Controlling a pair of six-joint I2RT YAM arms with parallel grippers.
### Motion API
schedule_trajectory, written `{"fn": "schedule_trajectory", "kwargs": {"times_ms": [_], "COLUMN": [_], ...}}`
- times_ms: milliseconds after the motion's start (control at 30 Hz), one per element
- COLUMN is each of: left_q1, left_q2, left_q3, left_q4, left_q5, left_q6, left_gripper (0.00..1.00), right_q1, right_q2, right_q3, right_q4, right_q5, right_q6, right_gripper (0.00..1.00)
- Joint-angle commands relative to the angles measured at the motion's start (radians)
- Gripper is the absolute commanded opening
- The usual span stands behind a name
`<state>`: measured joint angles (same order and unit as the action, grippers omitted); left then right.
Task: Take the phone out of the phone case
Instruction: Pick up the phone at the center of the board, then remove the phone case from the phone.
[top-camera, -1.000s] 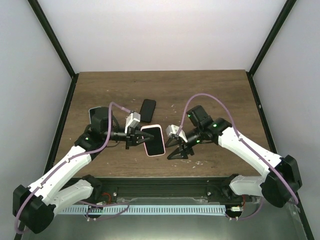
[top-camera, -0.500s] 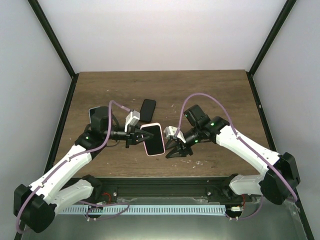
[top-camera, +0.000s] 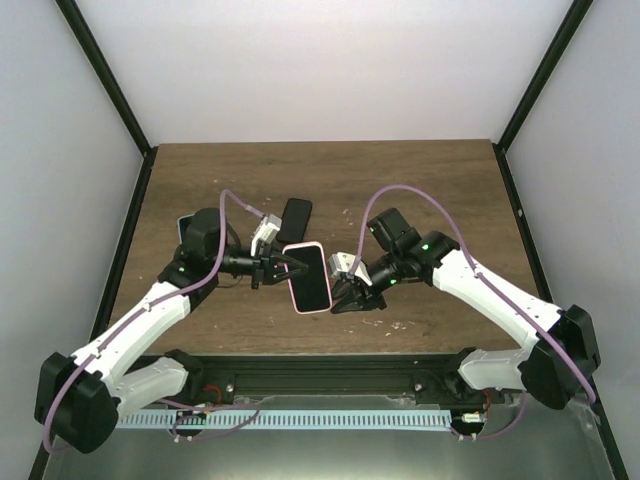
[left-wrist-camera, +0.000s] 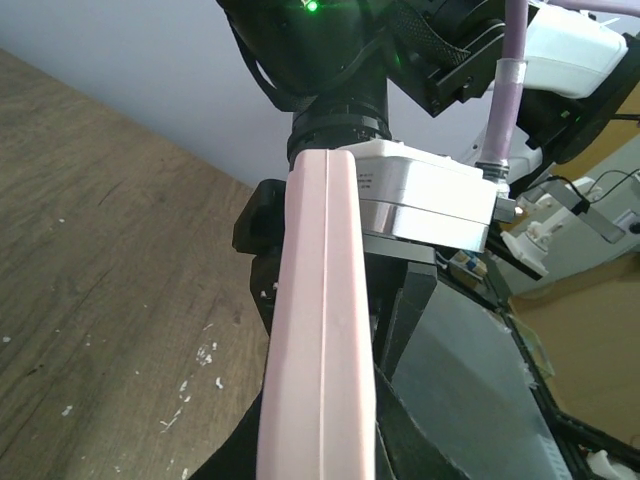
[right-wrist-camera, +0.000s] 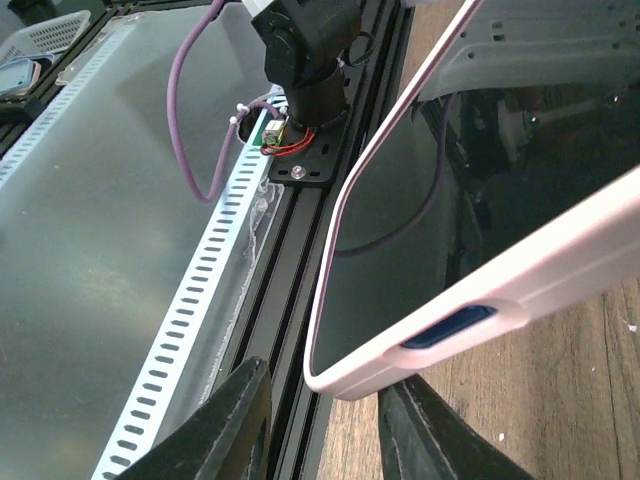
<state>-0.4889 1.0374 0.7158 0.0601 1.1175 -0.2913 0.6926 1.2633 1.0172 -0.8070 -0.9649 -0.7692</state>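
Left gripper (top-camera: 284, 266), clamped on the case (left-wrist-camera: 320, 330), should hold firm while the right gripper (right-wrist-camera: 322, 398), narrowly open around its corner, peels the lip off the phone (top-camera: 310, 278)

Soft, even white light fills the sharp overhead view, leaving only faint shadows on the wooden table (top-camera: 400, 180). In the left wrist view, the pink phone case (left-wrist-camera: 320, 330) sits very close and looks slightly blurred. In the right wrist view, the dark glass of the phone (right-wrist-camera: 400, 250) mirrors its surroundings, and hazy glare washes over the metal sheet (right-wrist-camera: 100, 250).
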Motion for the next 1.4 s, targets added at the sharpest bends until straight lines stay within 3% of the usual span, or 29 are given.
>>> {"fn": "schedule_trajectory", "kwargs": {"times_ms": [0,400,900,1367], "left_q1": [0.010,0.022,0.030,0.033], "left_q2": [0.022,0.082,0.145,0.140], "left_q3": [-0.003,0.001,0.013,-0.023], "left_q4": [0.101,0.147,0.194,0.375], "left_q5": [0.031,0.098,0.174,0.260], "left_q6": [-0.033,-0.104,-0.182,-0.283], "left_gripper": [0.00,0.00,0.00,0.00], "right_q1": [0.022,0.030,0.043,0.045], "right_q2": [0.001,0.023,0.033,0.021], "right_q3": [0.055,0.084,0.135,0.115], "right_q4": [-0.023,-0.031,-0.100,-0.088], "right_q5": [-0.070,-0.037,0.036,0.088], "right_q6": [-0.055,-0.104,-0.201,-0.218], "right_gripper": [0.31,0.22,0.21,0.19]}}
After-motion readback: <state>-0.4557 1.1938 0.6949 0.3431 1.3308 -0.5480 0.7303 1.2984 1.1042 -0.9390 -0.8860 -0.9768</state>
